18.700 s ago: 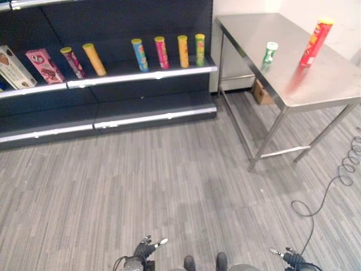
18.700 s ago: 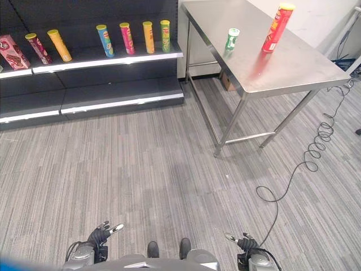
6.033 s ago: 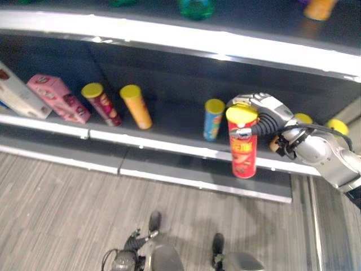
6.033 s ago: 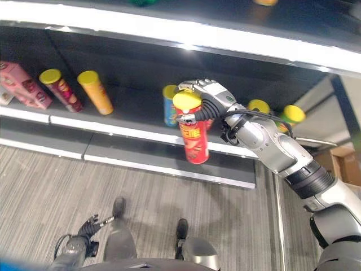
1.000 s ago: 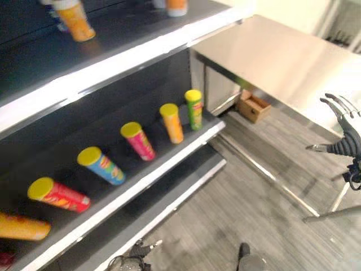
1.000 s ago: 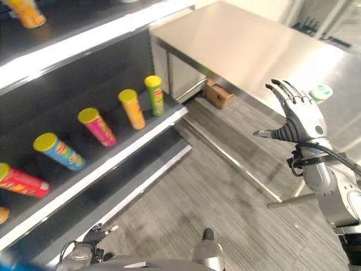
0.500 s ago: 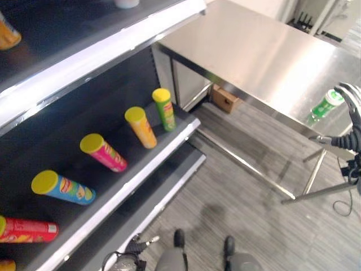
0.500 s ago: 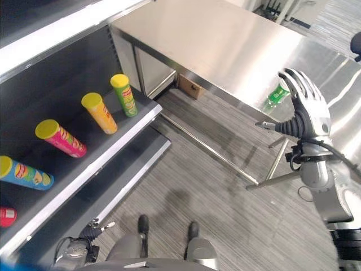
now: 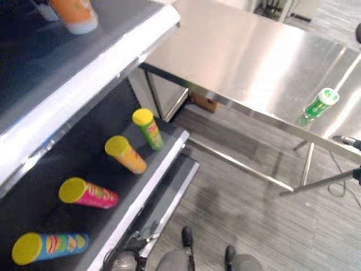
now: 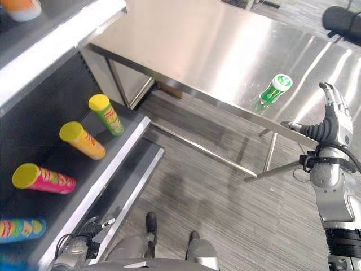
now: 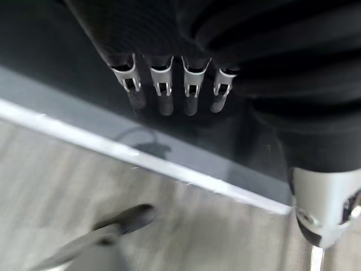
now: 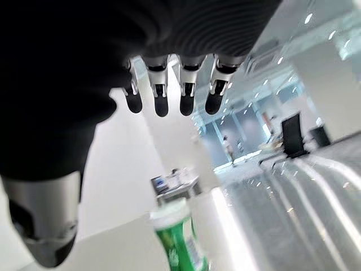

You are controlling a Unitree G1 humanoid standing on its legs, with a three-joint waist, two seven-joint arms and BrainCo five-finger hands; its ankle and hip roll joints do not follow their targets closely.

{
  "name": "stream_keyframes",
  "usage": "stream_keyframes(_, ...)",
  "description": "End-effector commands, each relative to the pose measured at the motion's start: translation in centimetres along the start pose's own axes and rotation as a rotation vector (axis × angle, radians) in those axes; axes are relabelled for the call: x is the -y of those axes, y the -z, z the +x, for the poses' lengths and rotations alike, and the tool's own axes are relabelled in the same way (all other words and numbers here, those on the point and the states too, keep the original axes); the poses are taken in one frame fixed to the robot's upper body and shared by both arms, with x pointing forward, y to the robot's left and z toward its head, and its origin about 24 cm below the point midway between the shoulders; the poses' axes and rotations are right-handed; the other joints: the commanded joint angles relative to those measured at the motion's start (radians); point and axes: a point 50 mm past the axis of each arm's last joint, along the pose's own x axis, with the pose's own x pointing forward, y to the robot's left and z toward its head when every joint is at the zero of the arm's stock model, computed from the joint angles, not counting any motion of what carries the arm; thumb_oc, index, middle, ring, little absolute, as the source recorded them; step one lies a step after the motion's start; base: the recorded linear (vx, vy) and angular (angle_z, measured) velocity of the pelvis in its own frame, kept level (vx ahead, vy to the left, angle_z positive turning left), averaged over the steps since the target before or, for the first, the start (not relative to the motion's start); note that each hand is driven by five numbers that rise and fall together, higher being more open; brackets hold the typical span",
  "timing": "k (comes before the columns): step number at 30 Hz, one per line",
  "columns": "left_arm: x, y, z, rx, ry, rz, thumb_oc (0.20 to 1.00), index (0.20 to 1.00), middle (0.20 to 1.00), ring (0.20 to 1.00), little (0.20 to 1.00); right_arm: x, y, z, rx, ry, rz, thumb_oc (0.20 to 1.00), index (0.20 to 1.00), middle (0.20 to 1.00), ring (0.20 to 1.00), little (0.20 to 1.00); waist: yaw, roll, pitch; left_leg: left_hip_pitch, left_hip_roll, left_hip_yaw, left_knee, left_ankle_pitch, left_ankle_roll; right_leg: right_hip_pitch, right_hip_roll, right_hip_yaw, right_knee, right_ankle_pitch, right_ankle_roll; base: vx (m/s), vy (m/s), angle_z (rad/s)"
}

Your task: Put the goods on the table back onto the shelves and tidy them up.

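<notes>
One green can (image 10: pixel 273 91) stands near the steel table's (image 10: pixel 186 51) front edge, bare steel around it. Right hand (image 10: pixel 330 125) hovers beside it, fingers spread; left hand (image 10: pixel 86 231) hangs relaxed. Four cans line the shelf (image 10: pixel 107 166).

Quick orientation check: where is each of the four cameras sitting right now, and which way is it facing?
Left eye view: head camera, looking down at the shelf and steel table.
Right eye view: same head, slightly offset; right hand raised open near the green can.
Left wrist view: along the left hand, hanging low by the shelf's base.
Right wrist view: along the right hand toward the green can.
Shared: both eye views and the right wrist view show the green can.
</notes>
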Motion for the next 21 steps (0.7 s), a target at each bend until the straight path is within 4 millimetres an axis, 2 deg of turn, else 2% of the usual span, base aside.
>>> stream_keyframes(1,-1.2,0.9,-0.3,-0.016,-0.029,0.001,1.000,1.000,1.000,1.000,1.000,2.5,-0.5,1.5,0.033,0.138,-0.025,1.000,1.000,1.000,1.000,1.000,0.028,0.014,-0.034,-0.070,0.016,-0.009,0.090,-0.079,-0.053,-0.049,-0.038,-0.055,0.051,0.039,0.011,0.12,0.048,0.25)
stream_keyframes(3,-1.6,0.9,-0.3,-0.014,-0.040,0.000,1.000,1.000,1.000,1.000,1.000,3.0,-0.1,1.4,0.020,0.159,-0.047,1.000,1.000,1.000,1.000,1.000,0.026,0.020,-0.032,-0.055,0.024,-0.015,0.080,-0.089,-0.059,-0.067,-0.083,-0.088,-0.025,0.041,-0.003,0.16,-0.043,-0.04)
stream_keyframes(4,-1.6,0.9,-0.3,-0.018,-0.044,0.010,1.000,1.000,1.000,1.000,1.000,3.8,0.2,1.4,0.004,0.199,-0.060,1.000,1.000,1.000,1.000,1.000,0.016,0.026,-0.026,-0.052,0.031,-0.034,0.079,-0.098,-0.069,-0.082,-0.099,-0.095,-0.133,0.037,-0.007,0.14,-0.086,0.04)
stream_keyframes(5,-1.5,0.9,-0.3,-0.017,-0.043,0.011,1.000,1.000,1.000,1.000,1.000,3.8,0.3,1.3,0.004,0.200,-0.061,1.000,1.000,1.000,1.000,1.000,0.016,0.028,-0.026,-0.052,0.033,-0.036,0.080,-0.100,-0.069,-0.077,-0.097,-0.098,-0.140,0.039,-0.007,0.14,-0.105,0.17)
stream_keyframes(7,-1.4,1.0,-0.2,-0.028,-0.047,0.017,1.000,1.000,1.000,1.000,1.000,4.3,1.1,0.8,-0.035,0.221,-0.075,1.000,1.000,1.000,1.000,1.000,0.000,0.024,-0.021,-0.036,0.027,-0.057,0.077,-0.113,-0.078,-0.095,-0.093,-0.058,-0.278,0.076,0.009,0.13,-0.095,0.35)
stream_keyframes(10,-1.6,1.0,-0.1,-0.030,-0.055,0.021,1.000,1.000,1.000,1.000,1.000,4.8,2.0,0.3,-0.076,0.248,-0.089,1.000,1.000,1.000,1.000,1.000,-0.020,0.020,-0.011,-0.008,0.028,-0.082,0.073,-0.133,-0.090,-0.125,-0.099,0.000,-0.408,0.147,0.040,0.15,-0.126,0.46)
stream_keyframes(12,-2.0,0.8,-0.1,-0.029,-0.066,0.017,1.000,1.000,1.000,1.000,1.000,4.7,2.6,-0.1,-0.104,0.237,-0.109,1.000,1.000,1.000,1.000,1.000,-0.032,0.005,-0.001,0.014,0.023,-0.102,0.082,-0.155,-0.097,-0.131,-0.102,0.033,-0.441,0.180,0.052,0.15,-0.151,0.68)
stream_keyframes(13,-2.0,0.9,-0.1,-0.029,-0.066,0.018,1.000,1.000,1.000,1.000,1.000,4.7,2.6,-0.2,-0.105,0.236,-0.109,1.000,1.000,1.000,1.000,1.000,-0.032,0.004,0.000,0.015,0.022,-0.103,0.083,-0.155,-0.097,-0.128,-0.103,0.032,-0.442,0.180,0.052,0.12,-0.143,0.59)
stream_keyframes(15,-2.0,1.1,-0.1,-0.037,-0.065,0.027,1.000,1.000,1.000,1.000,1.000,4.5,3.2,-0.6,-0.131,0.214,-0.123,1.000,1.000,1.000,1.000,1.000,-0.032,-0.018,-0.011,0.023,0.007,-0.112,0.086,-0.169,-0.100,-0.088,-0.114,0.034,-0.470,0.196,0.059,0.06,-0.092,0.45)
stream_keyframes(17,-1.9,1.4,-0.2,-0.047,-0.069,0.026,1.000,1.000,1.000,1.000,1.000,4.5,3.5,-0.9,-0.148,0.206,-0.117,1.000,1.000,1.000,1.000,1.000,-0.030,-0.031,-0.025,0.035,0.012,-0.118,0.083,-0.175,-0.107,-0.069,-0.111,0.029,-0.474,0.198,0.066,0.13,-0.196,0.36)
stream_keyframes(21,-1.5,2.0,-0.4,-0.064,-0.058,0.014,1.000,1.000,1.000,1.000,1.000,4.3,4.1,-1.4,-0.171,0.174,-0.115,1.000,1.000,1.000,1.000,1.000,-0.032,-0.028,-0.050,0.039,0.038,-0.132,0.083,-0.178,-0.120,-0.043,-0.094,0.010,-0.478,0.185,0.063,0.11,-0.219,0.13)
